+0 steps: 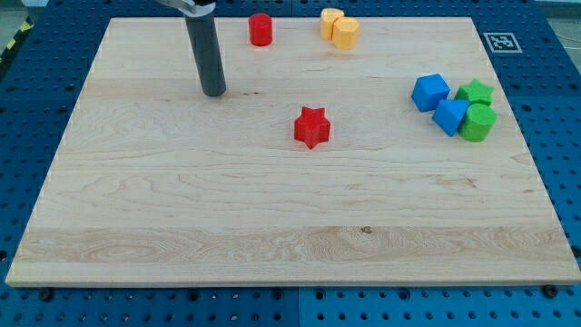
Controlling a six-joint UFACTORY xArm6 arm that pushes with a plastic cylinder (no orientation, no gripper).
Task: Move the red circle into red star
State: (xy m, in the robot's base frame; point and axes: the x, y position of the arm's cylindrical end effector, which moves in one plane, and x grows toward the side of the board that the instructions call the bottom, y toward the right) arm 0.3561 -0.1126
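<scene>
My tip [214, 92] rests on the bare wooden board [182, 227], in its upper left part, touching no block. It is a plain rod end with nothing to open or close, and right now it presses on nothing.

The red circle [260, 29] stands near the board's top edge, up and to the view's right of my tip, apart from it. The red star [311, 127] sits near the board's middle, down and to the view's right of the circle, well apart from it. So the circle has to travel down and slightly rightward to meet the star.

The circle looks like a small, stiff, light cylinder, and on smooth wood it should slide easily. There is nothing to grasp; the contact has to be a push on its side wall. I judge the best spot is the far side, at the view's top left of the circle, so the push line runs through its centre toward the star. Being round, it may roll off the rod if struck off centre.

Further out, 2 yellow blocks [339, 27] touch each other at the top, right of the circle. At the view's right, 2 blue blocks [440, 102] and 2 green blocks [476, 109] cluster together.

No brand or readable writing shows. One marking is a black and white square tag [500, 42] at the board's top right corner, on the blue perforated table [554, 82].
</scene>
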